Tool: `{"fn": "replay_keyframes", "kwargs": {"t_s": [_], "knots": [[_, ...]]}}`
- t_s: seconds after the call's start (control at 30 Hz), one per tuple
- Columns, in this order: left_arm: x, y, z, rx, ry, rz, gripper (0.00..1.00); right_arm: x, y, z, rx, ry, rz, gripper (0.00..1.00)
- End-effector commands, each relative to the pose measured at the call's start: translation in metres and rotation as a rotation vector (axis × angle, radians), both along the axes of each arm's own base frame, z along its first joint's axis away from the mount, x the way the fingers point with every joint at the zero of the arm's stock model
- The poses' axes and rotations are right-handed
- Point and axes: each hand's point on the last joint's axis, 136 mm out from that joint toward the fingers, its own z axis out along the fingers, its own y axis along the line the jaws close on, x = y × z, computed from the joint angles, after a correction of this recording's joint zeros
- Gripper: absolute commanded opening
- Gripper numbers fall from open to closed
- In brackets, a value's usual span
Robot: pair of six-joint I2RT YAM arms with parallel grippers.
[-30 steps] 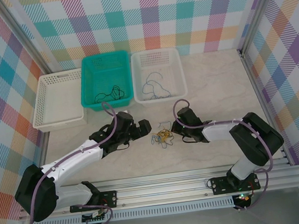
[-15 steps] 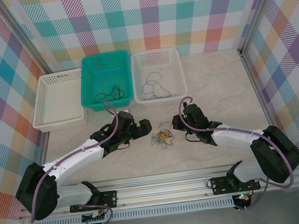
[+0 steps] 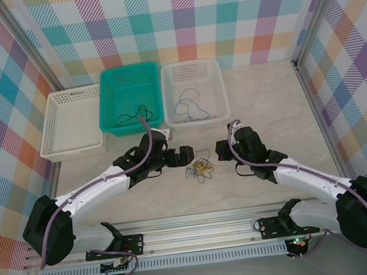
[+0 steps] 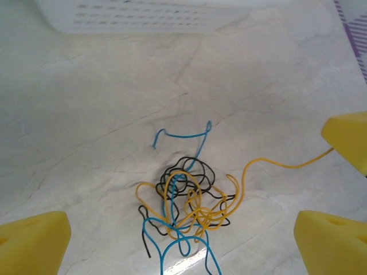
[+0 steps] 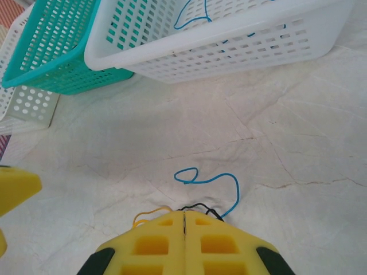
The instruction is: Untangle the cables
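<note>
Task status: partly complete, judged from the layout. The teal basket (image 3: pixel 106 101) holds thin black strands, and the white basket (image 3: pixel 221 88) beside it holds blue strands; these appear to be wires already sorted. A cream basket (image 3: pixel 53 127) stands at the far left of the row of 3. The cables (image 4: pixel 186 203) left to process form 1 small clump of blue, black and yellow strands. It lies on the table (image 3: pixel 274 114), in front of the baskets and between the 2 grippers. The strands are interlaced at the core; 1 blue end and 1 yellow end trail free of it. The left gripper (image 3: pixel 186 156) is released, jaws fully spread, just beside the clump on its left, with nothing between the pads. The right gripper (image 5: pixel 184 222) is clenched, just beside the clump on its right. In the left wrist view, the free yellow strand runs up to a right fingertip; whether it is pinched there cannot be confirmed. Outstanding work, as judged: separate all 3 colours of the clump.
</note>
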Motion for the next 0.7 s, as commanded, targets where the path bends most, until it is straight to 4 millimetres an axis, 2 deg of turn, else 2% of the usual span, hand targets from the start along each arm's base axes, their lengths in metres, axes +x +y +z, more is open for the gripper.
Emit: {"fn": "replay_keyframes", "kwargs": {"t_s": [0.0,0.1,0.37,0.5,0.67], "knots": [[-0.004,-0.024,0.031,-0.052,-0.168,-0.172,1.0,-0.007,0.007,0.024,0.018,-0.033,0.063,0.0],[-0.007,-0.038,0.041,-0.096,-0.219,-0.249,1.0,-0.01,0.009,0.037,0.045,-0.043,0.074,0.0],[-0.012,-0.069,0.04,-0.053,-0.361,-0.397,1.0,-0.013,0.015,0.071,0.13,-0.085,0.096,0.0],[-0.012,-0.084,0.029,0.057,-0.417,-0.456,0.96,-0.016,0.021,0.086,0.175,-0.106,0.122,0.0],[0.005,-0.092,0.013,0.09,-0.422,-0.414,0.89,-0.023,0.03,0.105,0.251,-0.139,0.184,0.0]]}}
